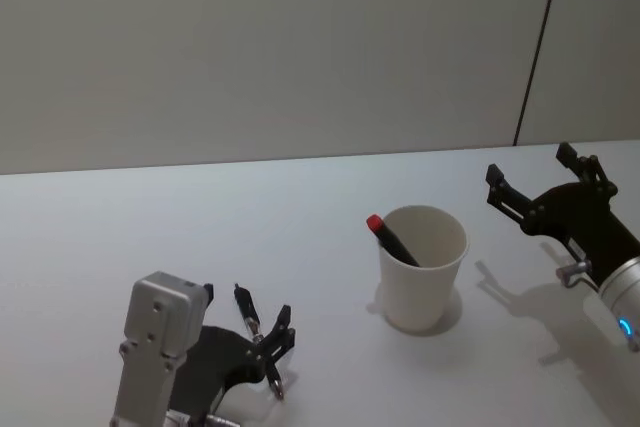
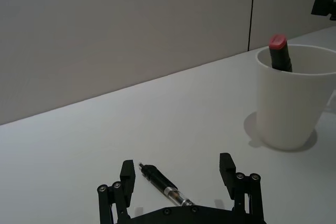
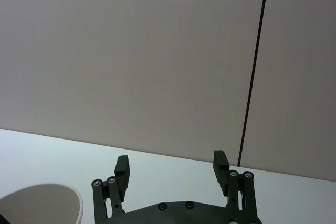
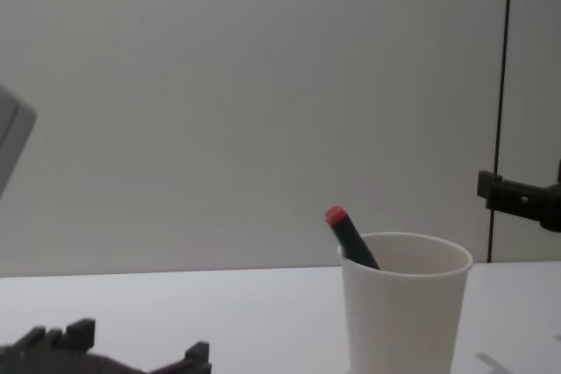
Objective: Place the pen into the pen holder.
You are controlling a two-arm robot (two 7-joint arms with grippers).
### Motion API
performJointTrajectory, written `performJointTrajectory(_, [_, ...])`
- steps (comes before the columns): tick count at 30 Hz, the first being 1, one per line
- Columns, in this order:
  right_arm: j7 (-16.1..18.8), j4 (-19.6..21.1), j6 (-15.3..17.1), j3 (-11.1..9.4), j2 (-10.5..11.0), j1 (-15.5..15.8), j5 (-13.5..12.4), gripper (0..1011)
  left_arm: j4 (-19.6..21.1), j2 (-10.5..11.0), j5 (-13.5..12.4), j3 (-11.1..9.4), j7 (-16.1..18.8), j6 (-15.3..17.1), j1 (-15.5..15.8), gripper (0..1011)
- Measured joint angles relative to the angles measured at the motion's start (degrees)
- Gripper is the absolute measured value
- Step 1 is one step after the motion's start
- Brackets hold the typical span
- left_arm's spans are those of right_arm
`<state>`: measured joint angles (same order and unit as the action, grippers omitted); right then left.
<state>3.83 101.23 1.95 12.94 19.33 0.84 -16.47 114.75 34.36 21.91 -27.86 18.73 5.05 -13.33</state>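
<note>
Pen holder (image 1: 421, 292) with red-capped pen (image 1: 391, 238) inside

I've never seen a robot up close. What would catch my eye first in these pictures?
A white paper cup stands on the pale table, with a red-capped pen leaning out over its left rim. Near the front left, the left gripper sits low, its open fingers either side of a second, dark pen lying flat on the table. The right gripper, also open, hangs to the cup's right.
</note>
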Motion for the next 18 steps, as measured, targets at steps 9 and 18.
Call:
performJointTrajectory(9, [0.0,0.0,0.0,0.0,0.0,0.0,0.0,1001,-0.7,-0.2,-2.1,1.2,-4.1,1.6,1.5,1001])
performJointTrajectory(18, [0.0,0.0,0.0,0.0,0.0,0.0,0.0,1001,-1.9,-1.5,-2.7,1.7,-5.6,3.6,2.4,1001])
